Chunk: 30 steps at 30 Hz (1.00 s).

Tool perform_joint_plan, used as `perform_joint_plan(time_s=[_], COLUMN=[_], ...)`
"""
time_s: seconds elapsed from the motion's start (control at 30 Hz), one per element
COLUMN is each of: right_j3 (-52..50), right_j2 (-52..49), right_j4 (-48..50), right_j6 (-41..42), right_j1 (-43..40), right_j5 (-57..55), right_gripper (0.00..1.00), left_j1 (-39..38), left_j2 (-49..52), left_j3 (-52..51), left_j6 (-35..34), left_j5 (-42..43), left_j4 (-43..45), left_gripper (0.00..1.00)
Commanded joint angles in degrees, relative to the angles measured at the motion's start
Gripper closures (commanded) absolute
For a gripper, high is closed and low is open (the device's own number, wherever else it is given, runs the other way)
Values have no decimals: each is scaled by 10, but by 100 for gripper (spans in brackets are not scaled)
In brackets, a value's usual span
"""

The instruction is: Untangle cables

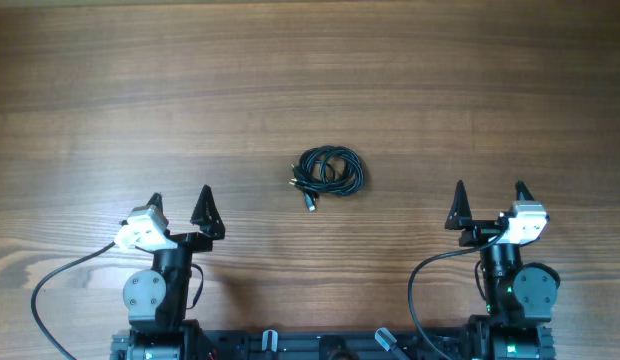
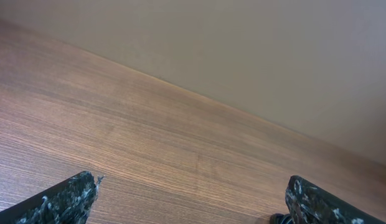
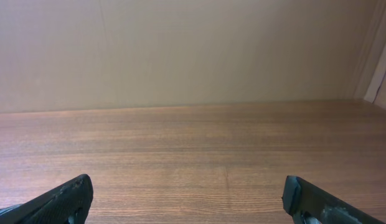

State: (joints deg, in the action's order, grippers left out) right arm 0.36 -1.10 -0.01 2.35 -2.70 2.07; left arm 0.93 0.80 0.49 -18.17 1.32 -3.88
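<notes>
The cables (image 1: 328,171) lie as one small coiled black bundle on the wooden table (image 1: 310,70), near its middle, with metal-tipped plug ends sticking out at the lower left. My left gripper (image 1: 180,196) stands open, to the left of the bundle and nearer the front edge, with nothing between its fingers. My right gripper (image 1: 490,188) stands open to the right of it, also with nothing in it. In the left wrist view, the left gripper (image 2: 193,190) spans bare wood; a dark curved bit (image 2: 281,218) peeks beside the right finger. In the right wrist view, the right gripper (image 3: 188,190) spans only wood.
Both arm bases (image 1: 155,295) (image 1: 515,290), with their thick black wires, sit at the front edge. A plain beige wall (image 3: 193,50) rises behind the table's far edge in both wrist views.
</notes>
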Motion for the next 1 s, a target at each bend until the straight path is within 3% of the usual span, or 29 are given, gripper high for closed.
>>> perform_joint_plan(time_s=[0.0, 0.23, 0.57, 0.77, 0.97], right_j3=[-1, -1, -1, -1, -1], right_j2=[7, 7, 7, 7, 7], right_j4=[2, 2, 2, 2, 2], right_j6=[8, 8, 8, 8, 8], right_j1=[2, 2, 2, 2, 2], right_j5=[-8, -8, -8, -8, -8], right_gripper=[0, 0, 0, 0, 0], left_j1=[5, 5, 5, 4, 1], left_j2=[-3, 64, 290, 416, 526], left_j3=[19, 63, 214, 366, 504], left_j6=[-2, -1, 15, 58, 60], left_j5=[-8, -7, 30, 36, 40], left_j4=[-8, -35, -68, -205, -336], left_gripper=[0, 0, 0, 0, 0])
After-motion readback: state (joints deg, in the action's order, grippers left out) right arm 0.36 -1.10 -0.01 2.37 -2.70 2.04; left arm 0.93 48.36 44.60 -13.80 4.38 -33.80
